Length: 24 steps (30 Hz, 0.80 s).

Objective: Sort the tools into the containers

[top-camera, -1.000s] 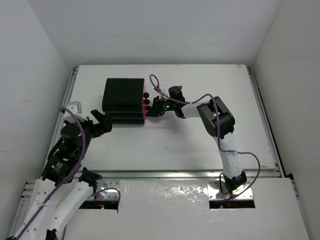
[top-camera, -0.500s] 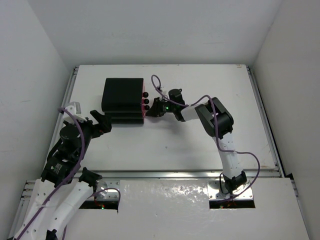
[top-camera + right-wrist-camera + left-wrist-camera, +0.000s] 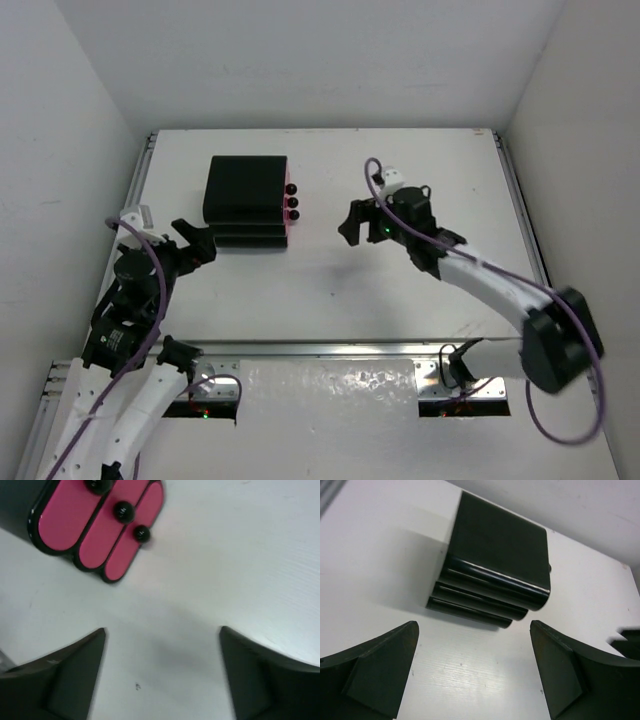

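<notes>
Looking down from the top camera, I have the right gripper [image 3: 349,224] spread wide and holding nothing. The chest [image 3: 245,190] sits ahead of its fingertips, and its three knobs [image 3: 292,202] face it across a strip of bare table [image 3: 400,160]. The left gripper [image 3: 196,241] is open too, empty, just off the chest's near corner.

On the left wrist camera the chest stands straight ahead between the left fingers [image 3: 380,670], plain black end towards me, untouched.

On the right wrist camera the pink drawer fronts [image 3: 117,535] lie ahead and left of the right fingers [image 3: 65,675], and all three look pushed home.

No tools show anywhere, so I judge the sorting done bar the retreat. I'd draw the right arm straight back, fingers kept off the knobs so that no drawer gets nudged open.
</notes>
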### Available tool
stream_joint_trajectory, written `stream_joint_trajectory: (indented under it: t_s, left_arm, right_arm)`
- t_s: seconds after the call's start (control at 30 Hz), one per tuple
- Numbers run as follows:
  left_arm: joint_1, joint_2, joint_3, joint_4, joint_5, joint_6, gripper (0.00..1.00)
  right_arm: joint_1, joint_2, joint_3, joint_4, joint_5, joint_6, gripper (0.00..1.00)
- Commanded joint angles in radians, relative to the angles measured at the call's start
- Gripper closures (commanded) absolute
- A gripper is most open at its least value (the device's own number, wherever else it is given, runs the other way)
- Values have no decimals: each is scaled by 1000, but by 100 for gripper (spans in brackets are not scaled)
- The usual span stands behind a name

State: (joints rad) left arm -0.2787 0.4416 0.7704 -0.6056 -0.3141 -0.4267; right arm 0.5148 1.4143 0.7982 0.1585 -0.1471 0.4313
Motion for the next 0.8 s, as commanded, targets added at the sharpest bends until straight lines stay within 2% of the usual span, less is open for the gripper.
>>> stream_joint_trajectory:
  t_s: [0.0, 0.03, 0.13, 0.27, 0.47, 0.77]
  left_arm:
    - [58, -53, 15, 30, -17, 6, 8]
    - [74, -61, 15, 32, -17, 6, 7]
    - [81, -64, 18, 24, -26, 2, 7]
    - [82, -78, 20, 20, -42, -4, 7]
    - [84, -113, 15, 21, -48, -4, 7]
    - [84, -116, 12, 24, -43, -3, 6]
  right_arm:
    - [40, -283, -76, -383, 289, -65, 1]
    - [44, -422, -77, -442, 317, -60, 1]
    - [48, -655, -57, -716, 386, -28, 1]
    - [50, -864, -31, -905, 440, -3, 1]
    - [48, -949, 88, -1138, 546, -22, 1]
    - [48, -1014, 81, -1165, 601, -37, 1]
